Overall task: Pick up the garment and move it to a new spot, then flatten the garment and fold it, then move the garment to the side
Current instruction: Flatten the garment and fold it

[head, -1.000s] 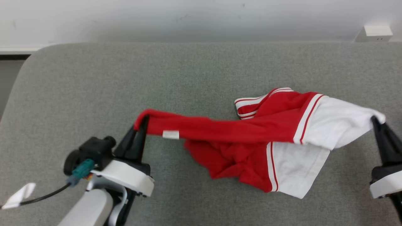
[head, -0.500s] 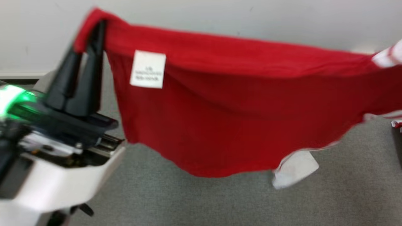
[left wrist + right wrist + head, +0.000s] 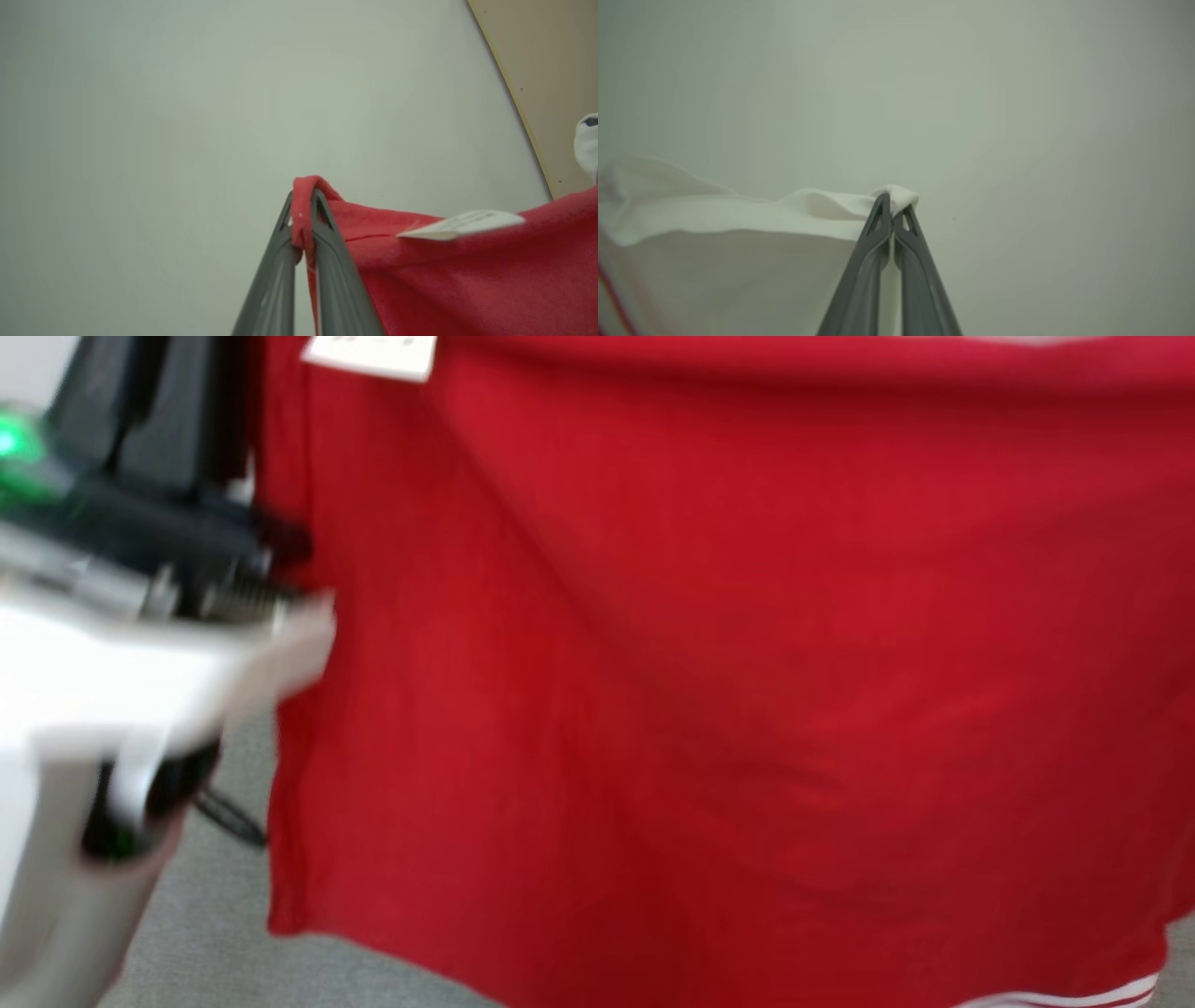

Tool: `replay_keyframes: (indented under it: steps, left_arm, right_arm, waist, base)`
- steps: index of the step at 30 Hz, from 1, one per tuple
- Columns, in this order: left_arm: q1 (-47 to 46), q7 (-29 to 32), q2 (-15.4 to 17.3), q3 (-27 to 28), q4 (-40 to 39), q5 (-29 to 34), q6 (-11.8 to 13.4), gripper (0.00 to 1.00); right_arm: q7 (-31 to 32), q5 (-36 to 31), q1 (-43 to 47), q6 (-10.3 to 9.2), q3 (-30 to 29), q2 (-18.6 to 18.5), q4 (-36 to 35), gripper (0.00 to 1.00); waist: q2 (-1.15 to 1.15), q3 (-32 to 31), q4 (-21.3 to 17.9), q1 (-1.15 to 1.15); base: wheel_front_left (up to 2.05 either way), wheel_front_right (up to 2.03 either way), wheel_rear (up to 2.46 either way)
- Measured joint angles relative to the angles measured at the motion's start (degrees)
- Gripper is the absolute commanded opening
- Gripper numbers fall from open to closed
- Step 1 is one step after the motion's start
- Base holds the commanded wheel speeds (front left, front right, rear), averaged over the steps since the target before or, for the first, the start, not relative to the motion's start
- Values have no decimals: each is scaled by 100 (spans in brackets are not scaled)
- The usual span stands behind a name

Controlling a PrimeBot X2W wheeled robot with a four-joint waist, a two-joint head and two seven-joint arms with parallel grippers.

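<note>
1. Our left gripper (image 3: pixel 303 207) is clamped tight on a red corner of the red-and-white cotton garment (image 3: pixel 728 663), just beside its small white sewn-in label (image 3: pixel 462 224).
2. Our right gripper (image 3: pixel 892 205) pinches a white corner at the end far from that label.
3. The cloth hangs as a sheet below the label. Its lower hem is partly cut off, so we cannot tell whether it touches the grey woven surface (image 3: pixel 205 933).
4. The head view is blurred.

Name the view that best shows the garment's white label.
The left wrist view: the whole label is there, sharp though oblique, on the garment. The head view catches its blurred lower edge; the right wrist view faces the garment's white corner.
</note>
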Motion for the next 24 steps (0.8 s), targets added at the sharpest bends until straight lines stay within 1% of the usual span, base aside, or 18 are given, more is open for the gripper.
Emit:
replay_keyframes:
  steps: [2, 3, 6, 8, 11, 13, 15, 18, 21, 24]
  left_arm:
    - [-271, -59, -198, -77, 810, -277, -211, 0]
    - [-387, -138, -383, -118, 1214, -480, -322, 0]
    - [-890, -326, -832, -289, 2633, -722, -646, 0]
    - [-1422, -527, -1074, -302, 3604, -809, -832, 0]
    - [-2255, -947, -1380, -187, 4970, -879, -1017, 0]
    - [-2638, -1163, -1477, -135, 5739, -876, -1072, 0]
    - [-2929, -1306, -1497, 34, 6384, -933, -1134, 0]
    - [-2991, -1390, -1585, 141, 7214, -981, -1174, 0]
    - [-2697, -1424, -1728, 187, 8114, -1071, -1185, 0]
    - [-2227, -1427, -1833, 243, 8865, -1217, -1172, 0]
  right_arm:
    - [-118, 73, -279, 0, 360, 5, 623, 0]
    - [-198, 91, -439, 1, 565, 25, 950, 0]
    - [-494, 99, -1098, 7, 1053, 143, 2007, 0]
    - [-678, 108, -1681, 7, 1327, 261, 2743, 0]
    - [-1011, 142, -2636, 8, 1614, 544, 3782, 0]
    - [-1207, 148, -3096, 8, 1822, 865, 4445, 0]
    - [-1399, 141, -3453, 8, 2005, 1202, 5114, 0]
    - [-1441, 202, -3696, 8, 2307, 1536, 6007, 0]
    - [-1527, 341, -3579, 8, 2663, 1849, 6792, 0]
    - [-1653, 537, -3091, 8, 2975, 2189, 7399, 0]
  waist:
    - [0, 77, 2, 0]
    - [0, 105, 3, 0]
    - [0, 164, 12, 0]
    - [0, 176, 9, 0]
    - [0, 218, -25, 1]
    - [0, 180, -77, 1]
    - [0, 142, -182, 0]
    - [0, 103, -328, 0]
    - [0, 128, -428, 1]
    - [0, 235, -468, 1]
  base:
    - [0, 0, 0]
    - [0, 0, 0]
    - [0, 0, 0]
    - [0, 0, 0]
    - [0, 0, 0]
    - [0, 0, 0]
    - [0, 0, 0]
    - [0, 0, 0]
    - [0, 0, 0]
    - [0, 0, 0]
